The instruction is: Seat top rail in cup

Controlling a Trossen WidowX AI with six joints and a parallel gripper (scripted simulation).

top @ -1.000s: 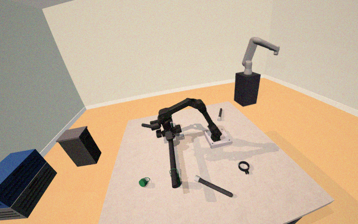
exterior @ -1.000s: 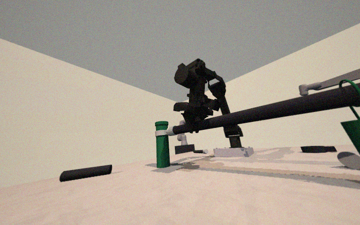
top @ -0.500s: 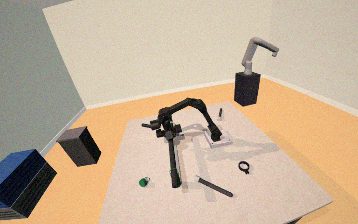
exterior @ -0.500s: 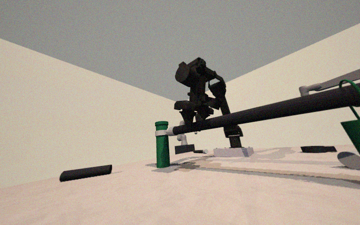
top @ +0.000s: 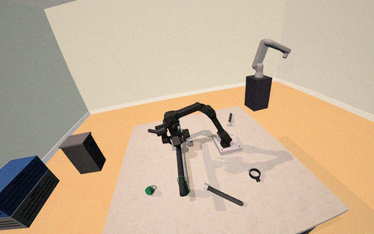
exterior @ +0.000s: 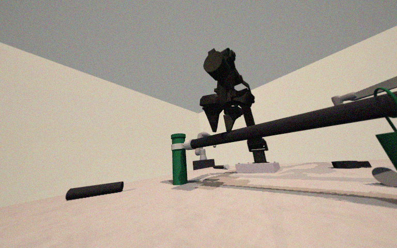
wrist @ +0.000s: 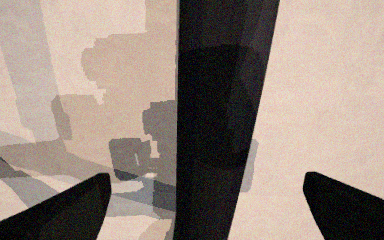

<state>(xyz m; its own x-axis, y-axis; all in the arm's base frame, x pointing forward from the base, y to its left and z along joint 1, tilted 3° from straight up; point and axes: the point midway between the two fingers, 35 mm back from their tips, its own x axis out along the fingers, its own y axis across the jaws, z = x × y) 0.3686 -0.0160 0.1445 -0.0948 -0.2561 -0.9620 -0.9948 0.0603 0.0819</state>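
Observation:
The black top rail [top: 179, 162] [exterior: 292, 124] [wrist: 215, 100] runs from the loop cap's green loop [exterior: 381, 88] to the pale rail-end cup [exterior: 187, 144]. Its cut end is inside the cup's mouth; how deep is hidden. The pale brace band [exterior: 176, 146] is high on the green post [exterior: 179, 168], just below the post cap [exterior: 178, 136]. My gripper [exterior: 222, 131] [wrist: 208, 182] is wide open and empty. In the exterior view its fingertips are at or just above the rail's upper edge, near the post. In the wrist view bare gaps show between the rail and both fingers.
A black tube with a pale end [top: 224, 195], a black ring clamp [top: 254, 173] and a small green cap [top: 149, 190] lie on the table [top: 132, 215]. A short dark rod [top: 230, 118] lies behind the arm's base [top: 230, 148]. Another dark tube [exterior: 95, 190] lies left of the post.

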